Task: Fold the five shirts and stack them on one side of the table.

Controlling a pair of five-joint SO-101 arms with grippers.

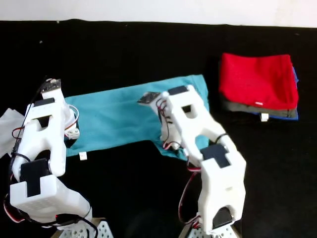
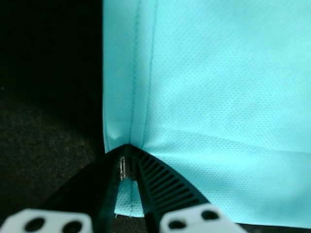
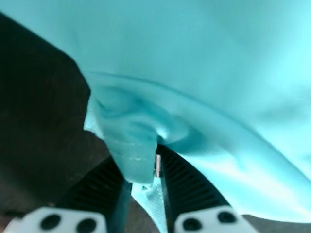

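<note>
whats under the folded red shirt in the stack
A folded dark grey shirt lies directly beneath the folded red shirt, and a blue shirt peeks out lower still. The red one covers most of both; anything else below is hidden.

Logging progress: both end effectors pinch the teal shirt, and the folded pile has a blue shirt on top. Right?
No. The high view shows a red shirt on top of the pile. The left end effector and right end effector do both pinch the teal shirt.

The table [image 1: 124, 49] I work at is covered in black cloth. Beyond its far edge I see a strip of pale, evenly lit wall [image 1: 158, 10].
</note>
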